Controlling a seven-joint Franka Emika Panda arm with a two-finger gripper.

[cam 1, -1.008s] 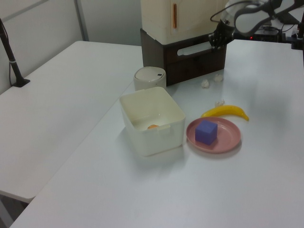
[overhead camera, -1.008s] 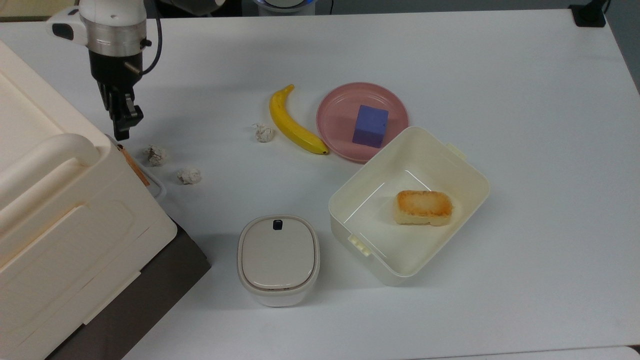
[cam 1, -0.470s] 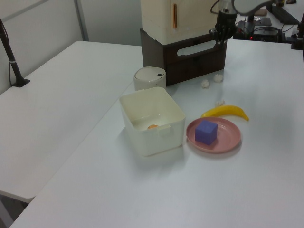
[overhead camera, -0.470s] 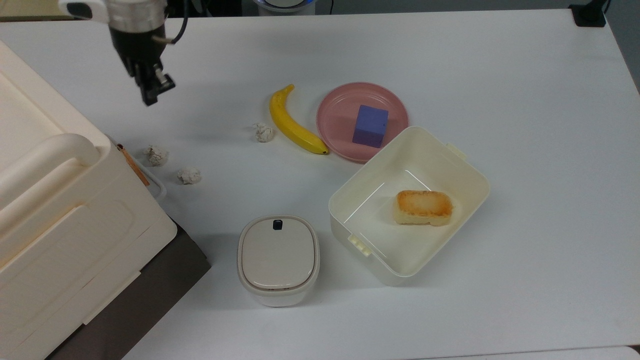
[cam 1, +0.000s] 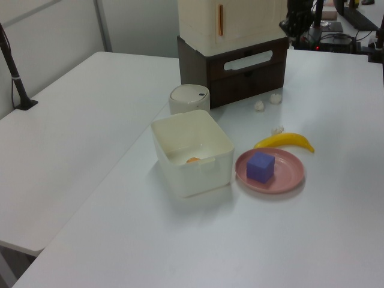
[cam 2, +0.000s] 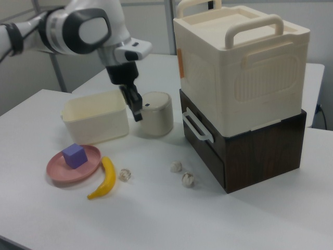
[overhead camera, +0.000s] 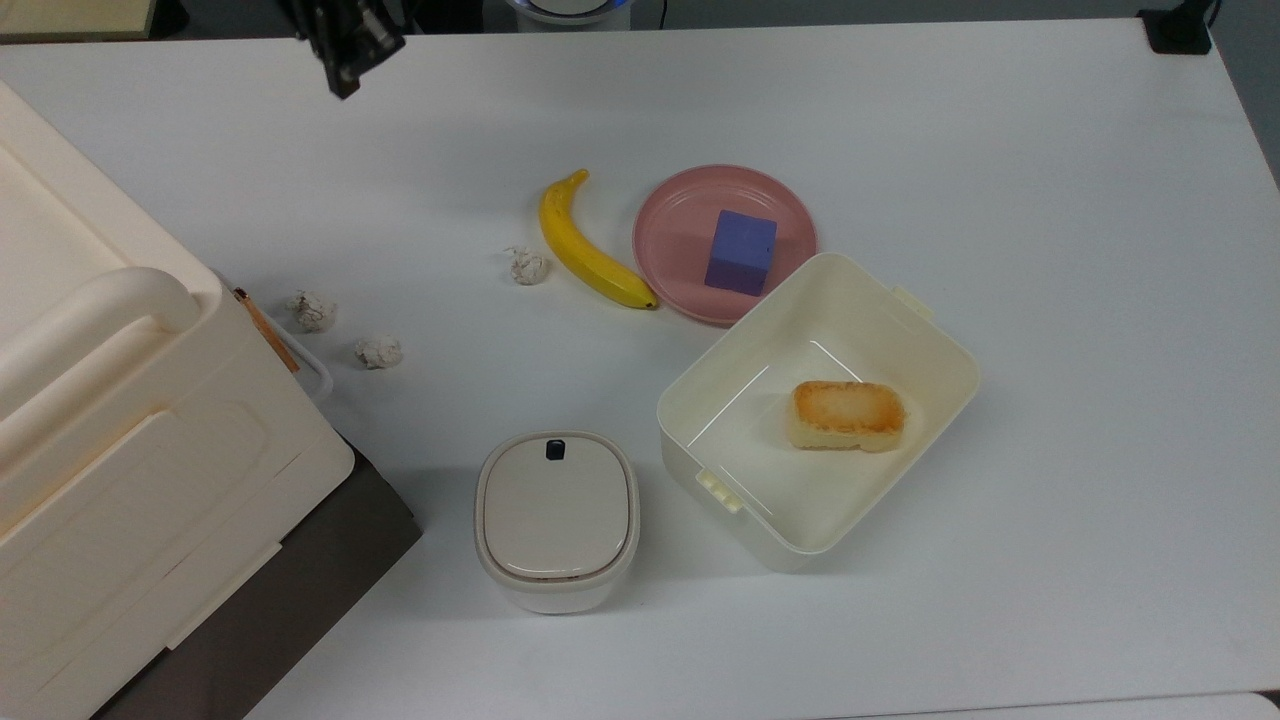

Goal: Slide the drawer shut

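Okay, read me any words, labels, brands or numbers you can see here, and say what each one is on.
None can be read.
The orange strip on the cream box may be a label, but it shows no legible print.
The dark mark on the small bin's lid carries no text.

So the claw [cam 2: 136,112] hangs up in the air, well off the drawer [cam 2: 205,145], with bare table [overhead camera: 1050,200] below it. Between it and the white loop handle [cam 2: 196,126], low down, only two crumpled paper balls [overhead camera: 311,310] [overhead camera: 378,351] sit on the table just in front of the drawer face. The big cream box [cam 2: 242,67] stacked on top blocks any way in from above.
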